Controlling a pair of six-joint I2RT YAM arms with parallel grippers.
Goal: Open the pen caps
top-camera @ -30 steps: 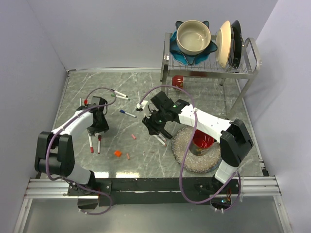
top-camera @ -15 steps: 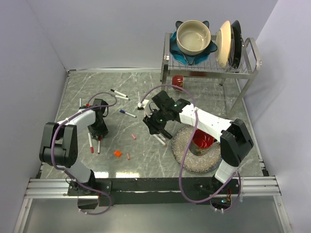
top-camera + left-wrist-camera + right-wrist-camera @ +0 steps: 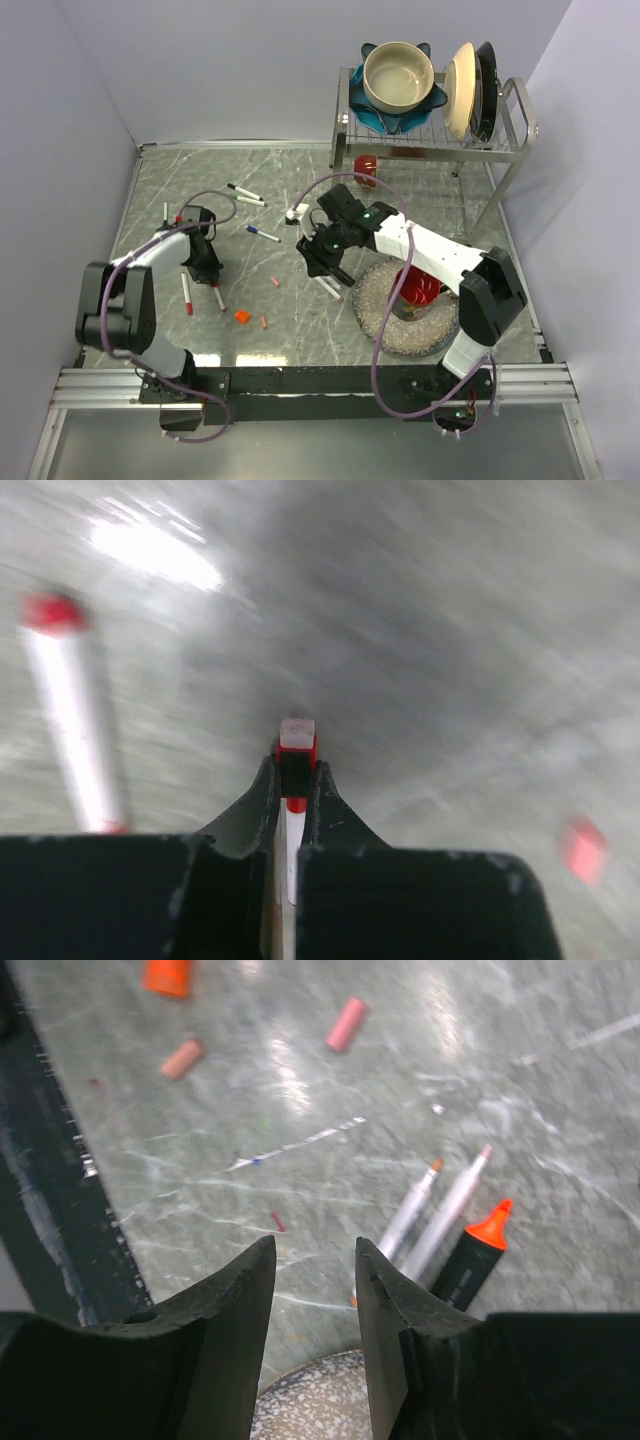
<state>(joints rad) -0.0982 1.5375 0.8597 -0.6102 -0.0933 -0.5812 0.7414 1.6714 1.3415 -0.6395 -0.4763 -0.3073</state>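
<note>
While right fingers (image 3: pixel 232 1305) stand apart, red pen cap (image 3: pixel 297 749) clamped between left fingers (image 3: pixel 252 808)

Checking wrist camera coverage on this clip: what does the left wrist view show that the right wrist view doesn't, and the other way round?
Left wrist only: the left fingers shut on a red-capped pen, and a second red-capped pen lying off to the left, blurred. Right wrist only: the right fingers open with nothing between them, three uncapped pens lying together, an orange cap and two pinkish caps loose on the surface. Both: the grey marbled table.
</note>
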